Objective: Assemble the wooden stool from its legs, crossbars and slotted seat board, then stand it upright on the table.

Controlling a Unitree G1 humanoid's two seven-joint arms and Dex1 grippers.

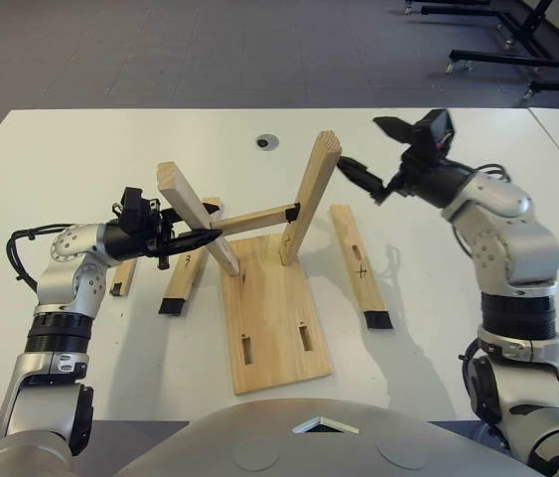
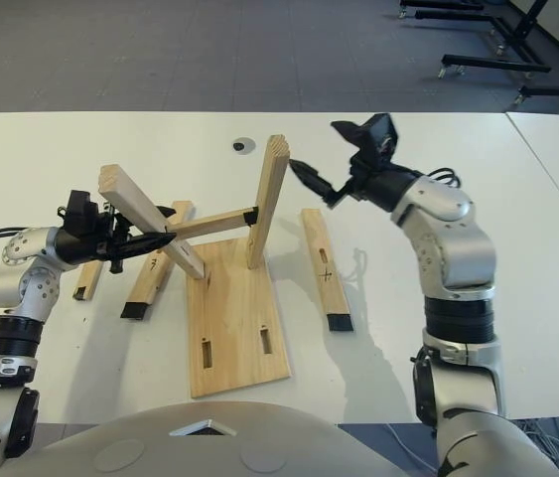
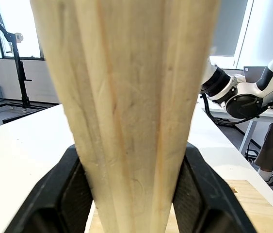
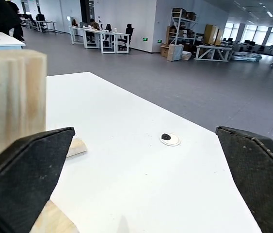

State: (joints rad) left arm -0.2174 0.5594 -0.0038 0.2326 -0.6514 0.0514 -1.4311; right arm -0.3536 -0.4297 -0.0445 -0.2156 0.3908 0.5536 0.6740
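"As the left gripper (image 1: pixel 209 236) stands clamped on the tilted leg (image 1: pixel 197 216), what does the step require?" asks the first inspector.

"Finding: the pads (image 3: pixel 58 194) grip the leg on both faces, in a firm hold. In my judgement the foot must be steered square into its slot, with no twist. The crossbar (image 1: pixel 254 219) ties this leg to the upright leg (image 1: pixel 309 199), so any skew would pass across to that leg."

"And the right gripper (image 1: pixel 376 149)?"

"Released, with the jaws spread wide. The upright leg's top lies just beside its lower finger, apart from it. It should close there and steady that leg while the left presses down."

"Where is the rest?"

"The crossbar runs from just beyond the left fingertips toward the right gripper. The seat board (image 1: pixel 274 318) lies flat on the table, under both feet; whether either foot is seated I cannot tell. A loose leg (image 1: pixel 360 263) lies on the table (image 1: pixel 80 139) below the right gripper, just beside the board."
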